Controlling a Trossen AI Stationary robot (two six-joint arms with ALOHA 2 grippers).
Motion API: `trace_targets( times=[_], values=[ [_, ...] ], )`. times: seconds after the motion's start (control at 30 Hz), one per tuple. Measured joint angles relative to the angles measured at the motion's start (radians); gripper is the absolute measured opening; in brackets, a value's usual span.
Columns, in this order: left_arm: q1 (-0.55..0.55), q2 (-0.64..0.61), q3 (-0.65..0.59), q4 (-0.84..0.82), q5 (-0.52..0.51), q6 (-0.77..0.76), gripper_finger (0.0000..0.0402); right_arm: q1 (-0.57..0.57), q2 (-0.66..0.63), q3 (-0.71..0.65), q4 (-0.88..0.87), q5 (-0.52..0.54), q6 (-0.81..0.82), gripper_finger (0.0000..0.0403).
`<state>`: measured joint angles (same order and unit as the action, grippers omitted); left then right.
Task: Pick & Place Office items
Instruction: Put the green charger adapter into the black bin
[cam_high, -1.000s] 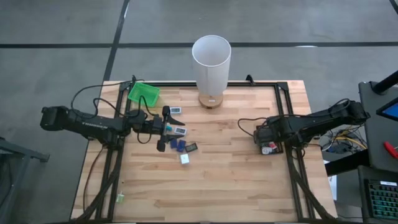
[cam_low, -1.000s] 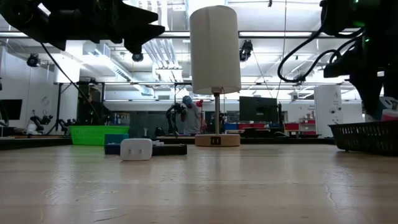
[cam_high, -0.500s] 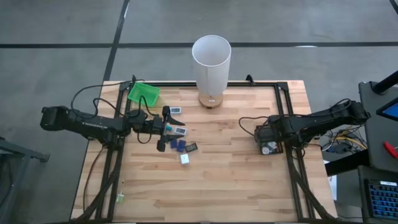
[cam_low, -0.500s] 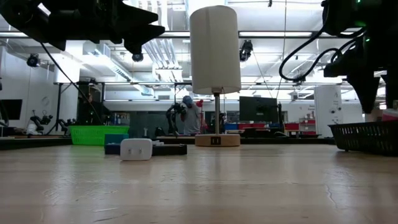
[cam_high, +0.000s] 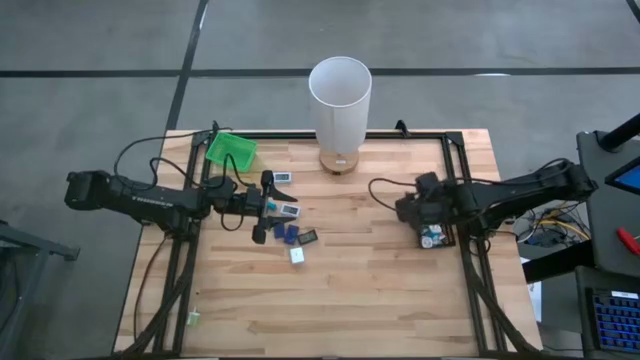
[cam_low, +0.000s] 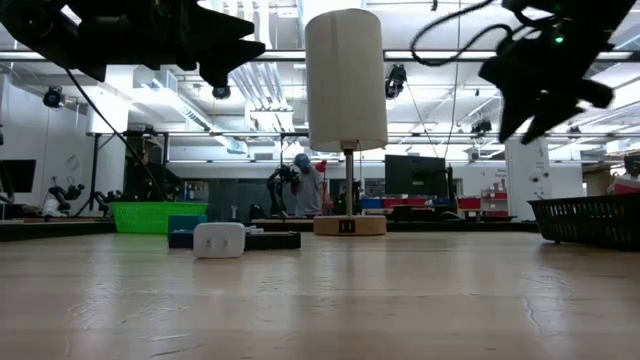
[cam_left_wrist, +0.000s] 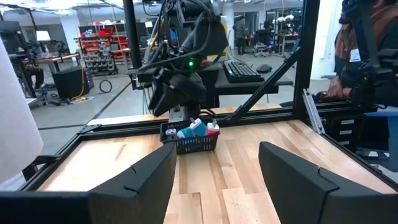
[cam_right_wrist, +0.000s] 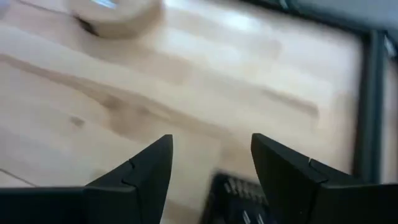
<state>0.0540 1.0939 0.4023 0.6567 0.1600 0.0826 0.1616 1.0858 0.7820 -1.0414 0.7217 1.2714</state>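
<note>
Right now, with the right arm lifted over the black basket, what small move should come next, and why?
Probably swing the right gripper, open and empty, across toward the office items at table centre-left. The black basket already holds a few pieces, while several lie loose on the wood. The left gripper hovers open over that cluster, so keep clear.

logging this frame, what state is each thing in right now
left claw: open, empty, over the office items
right claw: open, empty, raised by the black basket
office items: loose on the table
black basket: upright, holds a few items
green tray: at the table's corner, contents cannot tell
white cylinder: upright on its wooden base
</note>
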Motion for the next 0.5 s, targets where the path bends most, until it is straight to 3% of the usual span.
trace_targets(
  times=[0.17, 0.3, 0.5],
  values=[
    [0.000, 0.000, 0.000, 0.000, 0.000, 0.000, 0.0236, 0.000, 0.043, -0.023, 0.240, 0.087, -0.233, 0.0217],
    [0.000, 0.000, 0.000, -0.004, 0.000, 0.000, 0.0238, 0.014, 0.077, -0.076, 0.533, 0.141, -0.511, 0.0217],
    [0.000, 0.000, 0.000, -0.008, 0.000, 0.000, 0.0236, 0.012, 0.052, -0.210, 1.053, 0.119, -0.929, 0.0217]
  ],
)
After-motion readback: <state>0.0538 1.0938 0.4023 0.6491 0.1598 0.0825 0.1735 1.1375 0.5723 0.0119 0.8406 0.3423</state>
